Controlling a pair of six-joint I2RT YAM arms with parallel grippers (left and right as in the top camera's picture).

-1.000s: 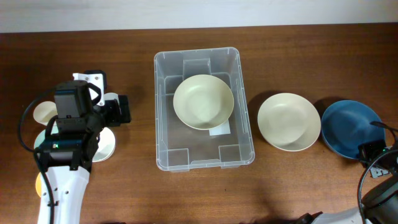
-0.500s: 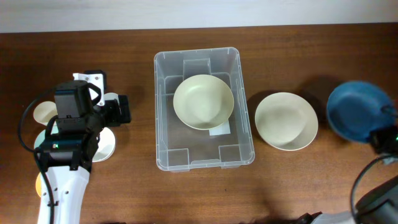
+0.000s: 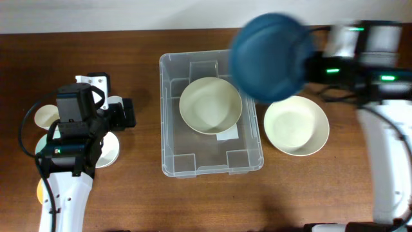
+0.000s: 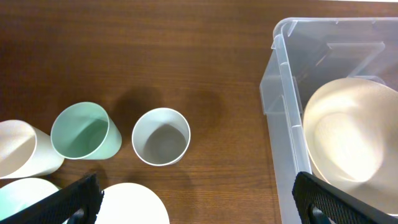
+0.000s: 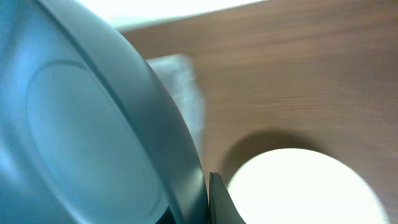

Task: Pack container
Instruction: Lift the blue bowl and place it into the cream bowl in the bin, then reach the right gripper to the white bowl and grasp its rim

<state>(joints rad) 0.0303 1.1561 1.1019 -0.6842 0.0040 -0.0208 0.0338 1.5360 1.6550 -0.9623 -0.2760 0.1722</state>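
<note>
Brown wood table (image 3: 129, 38) spreads under everything. At the right gripper (image 3: 311, 66) the fingers pinch the rim of a blue bowl (image 3: 271, 57). The bowl hangs tilted in the air over the far right corner of the container (image 3: 165, 138). The left gripper (image 4: 200, 208) has its fingers spread wide with nothing between them, over the table's left side, well apart from the bowl.

The container sits open in the middle of the table. A cream bowl (image 3: 210, 105) rests in its far half, with a white label (image 3: 226, 134) on the floor just beside it. A loose cream bowl (image 3: 296, 125) waits on the table to the container's right.

The step in hand looks like carrying the blue bowl in. To do it well, level the bowl first and centre it over the cream bowl so the two nest. Then lower it past the wall without clipping the rim, and let go only once it is seated.

Only the overhead view shows both arms and the whole layout, though the blue bowl is blurred there. The right wrist view adds the bowl's inside close up, one dark finger (image 5: 216, 199) at its edge and the loose cream bowl (image 5: 298, 186) below. The left wrist view alone shows a green cup (image 4: 84, 130) and a white cup (image 4: 160, 135) standing near each other, and it misses the blue bowl.
</note>
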